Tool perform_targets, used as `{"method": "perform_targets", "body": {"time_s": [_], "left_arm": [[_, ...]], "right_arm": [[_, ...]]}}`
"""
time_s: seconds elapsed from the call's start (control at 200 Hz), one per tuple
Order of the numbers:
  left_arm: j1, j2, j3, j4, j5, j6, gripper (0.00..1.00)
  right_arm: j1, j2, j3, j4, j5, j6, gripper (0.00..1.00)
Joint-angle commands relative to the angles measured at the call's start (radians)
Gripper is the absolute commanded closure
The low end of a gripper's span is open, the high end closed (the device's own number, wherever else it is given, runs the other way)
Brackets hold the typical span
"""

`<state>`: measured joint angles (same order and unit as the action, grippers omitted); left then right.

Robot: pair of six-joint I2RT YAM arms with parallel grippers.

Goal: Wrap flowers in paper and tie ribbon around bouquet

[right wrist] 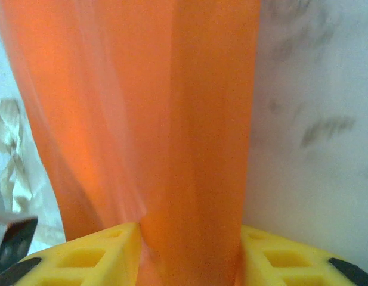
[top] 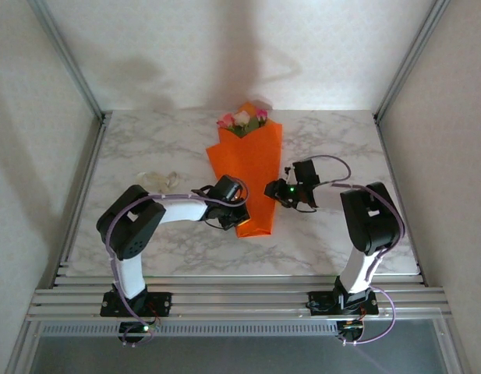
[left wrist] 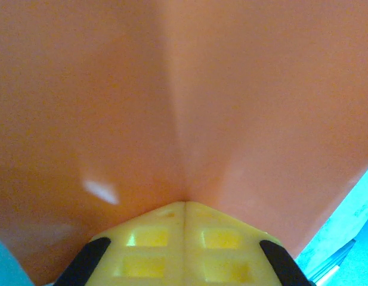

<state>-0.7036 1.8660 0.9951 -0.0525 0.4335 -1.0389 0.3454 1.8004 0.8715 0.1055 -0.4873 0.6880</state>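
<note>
The left fingers [left wrist: 149,237] are pressed together, pinching the paper [top: 244,160] at its near end. The right fingers [right wrist: 94,250] are spread astride a fold.

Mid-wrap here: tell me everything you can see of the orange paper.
The orange paper is a thin, bright sheet folded into a flat cone on the marble table, wide end far with the flowers poking out, narrow end near. The left fingers are shut on a crease at its lower left edge. A fold runs between the right fingers, which stand apart.
</note>
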Motion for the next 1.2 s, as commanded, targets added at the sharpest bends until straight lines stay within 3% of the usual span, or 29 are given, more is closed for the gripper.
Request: {"method": "perform_targets", "body": {"time_s": [0.0,0.075,0.21,0.265,0.31,0.37,0.445,0.526,0.551,0.601,0.761,0.836,0.876,1.006,1.071,1.156,1.196], "left_arm": [[-0.008,0.032,0.006,-0.06,-0.024,0.029,1.0],[-0.008,0.034,0.003,-0.063,-0.025,0.031,1.0],[-0.008,0.04,0.002,-0.067,-0.025,0.033,1.0],[-0.008,0.041,0.002,-0.067,-0.025,0.034,1.0],[-0.008,0.042,0.0,-0.069,-0.024,0.033,1.0],[-0.008,0.041,-0.001,-0.076,-0.025,0.039,1.0],[-0.008,0.038,-0.007,-0.08,-0.027,0.044,1.0],[-0.008,0.039,-0.015,-0.078,-0.022,0.045,1.0],[-0.008,0.038,-0.015,-0.078,-0.022,0.044,1.0],[-0.008,0.037,-0.016,-0.075,-0.021,0.045,1.0],[-0.008,0.041,-0.011,-0.078,-0.018,0.048,1.0],[-0.008,0.042,-0.009,-0.081,-0.018,0.05,1.0],[-0.008,0.043,-0.009,-0.081,-0.018,0.051,1.0],[-0.008,0.047,-0.007,-0.085,-0.011,0.054,1.0],[-0.008,0.048,-0.007,-0.086,-0.012,0.056,1.0],[-0.008,0.048,-0.007,-0.089,-0.01,0.054,1.0],[-0.008,0.048,-0.006,-0.089,-0.009,0.054,1.0]], "right_arm": [[-0.037,0.078,0.086,-0.002,0.019,-0.015,0.69],[-0.053,0.105,0.121,0.002,0.014,-0.012,1.0],[-0.066,0.121,0.15,0.01,0.01,-0.007,1.0],[-0.071,0.134,0.168,0.007,0.01,-0.002,0.76],[-0.073,0.15,0.184,0.01,0.009,0.006,0.65],[-0.077,0.176,0.215,0.007,0.01,0.014,0.59],[-0.083,0.211,0.253,0.001,0.01,0.02,0.59],[-0.095,0.249,0.291,0.017,0.005,0.047,0.68],[-0.099,0.259,0.299,0.019,0.002,0.052,0.74],[-0.105,0.28,0.324,0.02,0.002,0.061,1.0],[-0.118,0.293,0.357,0.035,0.022,0.075,1.0],[-0.124,0.309,0.381,0.048,0.027,0.092,0.73],[-0.124,0.326,0.4,0.049,0.028,0.098,0.64],[-0.125,0.395,0.49,0.045,0.024,0.123,0.6],[-0.126,0.428,0.534,0.042,0.024,0.134,0.67],[-0.131,0.458,0.572,0.049,0.024,0.154,0.99],[-0.134,0.463,0.578,0.061,0.03,0.163,1.0]]}}
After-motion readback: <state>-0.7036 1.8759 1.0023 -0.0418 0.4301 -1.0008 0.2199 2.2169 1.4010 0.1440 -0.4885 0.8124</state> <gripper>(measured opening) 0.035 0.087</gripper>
